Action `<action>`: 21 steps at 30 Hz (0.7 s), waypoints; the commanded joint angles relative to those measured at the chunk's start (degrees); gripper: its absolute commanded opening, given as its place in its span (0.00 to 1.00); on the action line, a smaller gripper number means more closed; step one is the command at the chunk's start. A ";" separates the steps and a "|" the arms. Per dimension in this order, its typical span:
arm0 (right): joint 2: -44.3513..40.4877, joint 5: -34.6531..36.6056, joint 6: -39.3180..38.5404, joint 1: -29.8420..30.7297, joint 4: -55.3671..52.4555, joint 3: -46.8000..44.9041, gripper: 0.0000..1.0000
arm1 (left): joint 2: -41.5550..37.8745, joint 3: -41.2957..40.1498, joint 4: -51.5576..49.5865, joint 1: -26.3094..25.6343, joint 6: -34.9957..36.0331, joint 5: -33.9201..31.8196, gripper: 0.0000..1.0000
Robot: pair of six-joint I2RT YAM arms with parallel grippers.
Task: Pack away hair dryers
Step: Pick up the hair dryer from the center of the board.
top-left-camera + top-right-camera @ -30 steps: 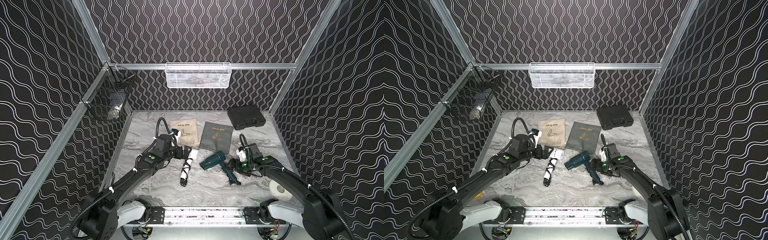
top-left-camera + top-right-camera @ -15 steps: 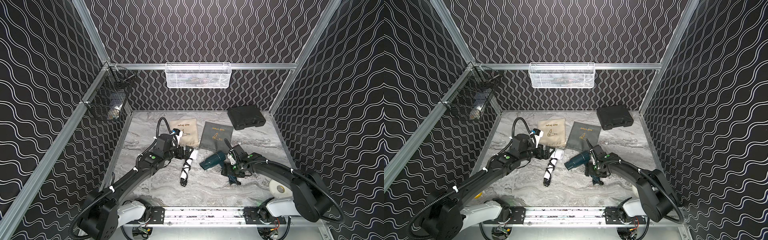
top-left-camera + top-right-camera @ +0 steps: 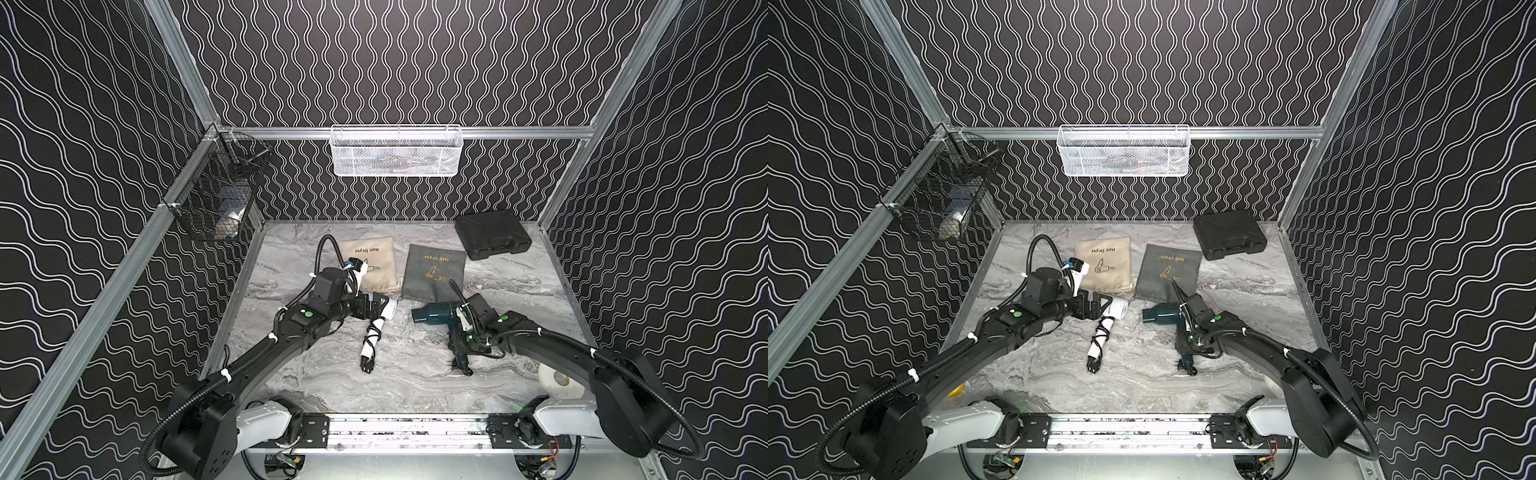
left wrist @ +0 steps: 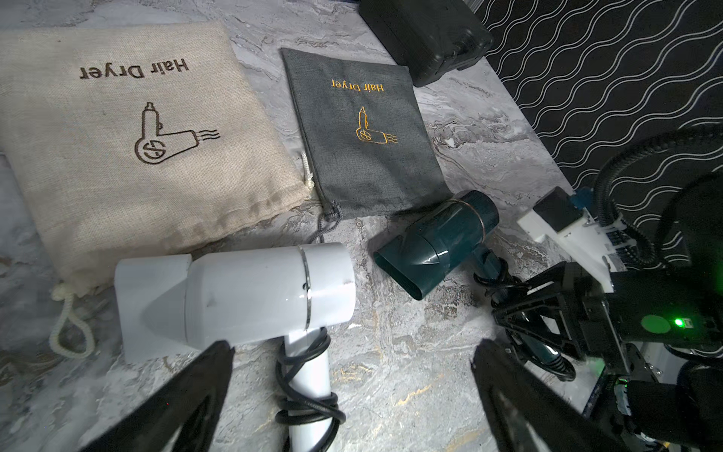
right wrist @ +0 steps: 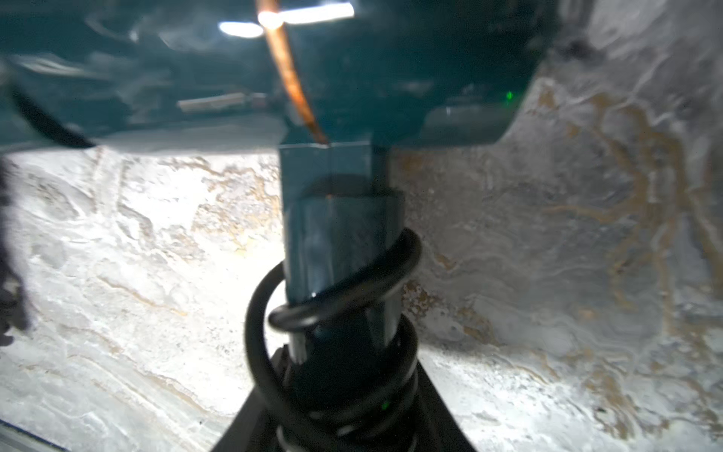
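Compared with one second ago, the right gripper [image 3: 464, 334] has travelled leftward from beside the dark teal plastic hair dryer [image 3: 432, 318] to directly over its handle, and its jaws have drawn in from wide apart. They now close on the cord-wound handle. The left gripper [image 3: 376, 305] is unchanged in position: jaws fully spread, nothing held, set at the barrel of the white plastic hair dryer [image 4: 250, 293]. The teal dryer has turned so that its barrel points straight left; the white one has not visibly shifted.

Both dryers lie flat on the grey marble-patterned table [image 3: 407, 374], side by side and apart, handles pointing toward the near edge, plugs nearest. The white unit carries black cord coiled round its handle; its flat nozzle points left. The teal unit has a thin copper-coloured band round its barrel, dark cord round its handle, and a nozzle also pointing left. Just behind them lie the beige cloth pouch [image 3: 370, 266] and the grey cloth pouch [image 3: 432, 274], each marked "Hair Dryer". Farthest back, at the right, sits the black hard plastic case [image 3: 492, 235].
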 commanded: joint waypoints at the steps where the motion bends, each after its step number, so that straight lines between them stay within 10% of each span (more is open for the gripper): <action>1: -3.13 -3.53 -1.18 0.19 4.97 -1.30 0.30 | 0.23 0.70 0.28 -0.16 0.72 1.06 0.99; 10: -14.44 -7.12 -2.60 0.44 10.11 -5.19 0.12 | 1.13 2.78 2.00 -0.23 0.07 4.75 0.99; 21: -21.11 6.39 -7.49 3.90 8.56 -3.46 0.15 | 12.00 14.17 5.91 -0.46 -0.49 27.09 0.99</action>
